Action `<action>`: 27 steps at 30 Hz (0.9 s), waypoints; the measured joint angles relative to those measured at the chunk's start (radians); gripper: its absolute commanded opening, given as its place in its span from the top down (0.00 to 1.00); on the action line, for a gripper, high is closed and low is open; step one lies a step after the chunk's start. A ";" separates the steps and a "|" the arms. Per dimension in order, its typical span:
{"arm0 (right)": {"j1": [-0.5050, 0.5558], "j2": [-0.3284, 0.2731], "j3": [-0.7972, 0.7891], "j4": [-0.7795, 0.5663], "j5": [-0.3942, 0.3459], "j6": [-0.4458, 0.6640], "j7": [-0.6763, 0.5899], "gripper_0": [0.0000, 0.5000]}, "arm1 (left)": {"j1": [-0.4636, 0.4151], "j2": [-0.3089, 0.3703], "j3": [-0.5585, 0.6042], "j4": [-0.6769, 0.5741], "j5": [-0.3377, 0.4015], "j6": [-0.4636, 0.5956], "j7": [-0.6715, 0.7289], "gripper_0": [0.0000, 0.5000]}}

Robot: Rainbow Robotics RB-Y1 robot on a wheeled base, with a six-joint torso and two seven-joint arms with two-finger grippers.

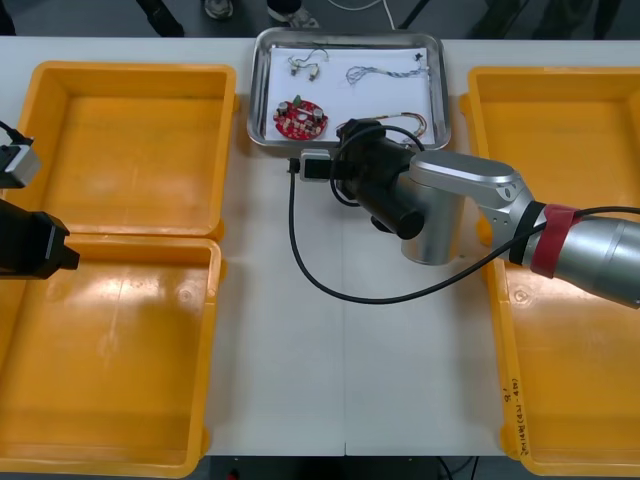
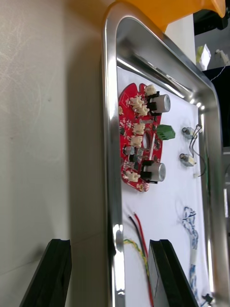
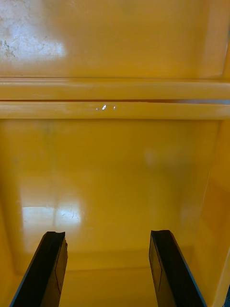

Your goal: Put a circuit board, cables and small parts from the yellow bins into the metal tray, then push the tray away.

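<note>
R hand [image 2: 109, 245] spread, straddling near rim of metal tray [image 1: 347, 35] at 12 o'clock on table [image 1: 380, 380]. Tray's long axis runs 9–3, so push prob. goes twd 12. Circuit board [image 1: 300, 118], cables [image 1: 385, 72], small parts [image 1: 305, 65] inside. L hand [image 3: 108, 240] spread over yellow bin [image 3: 115, 168] at 9.

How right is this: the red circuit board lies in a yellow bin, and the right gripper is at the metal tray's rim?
No: the circuit board lies in the metal tray, as the front view shows; the right gripper is at its rim.
</note>
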 measured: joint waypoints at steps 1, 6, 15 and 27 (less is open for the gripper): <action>0.000 0.000 0.000 -0.007 -0.010 0.014 0.000 0.07 | 0.000 0.000 0.000 0.000 0.000 0.000 0.000 0.00; 0.000 -0.003 0.000 -0.104 -0.012 0.162 0.000 0.08 | 0.000 0.000 0.000 0.000 0.000 0.000 0.000 0.00; 0.014 -0.015 0.000 -0.324 -0.013 0.414 0.000 0.08 | 0.000 0.000 0.000 0.000 0.000 0.000 0.000 0.00; 0.134 -0.070 -0.049 -0.683 -0.092 0.795 -0.062 0.07 | 0.000 0.000 0.000 0.000 0.000 0.000 0.000 0.00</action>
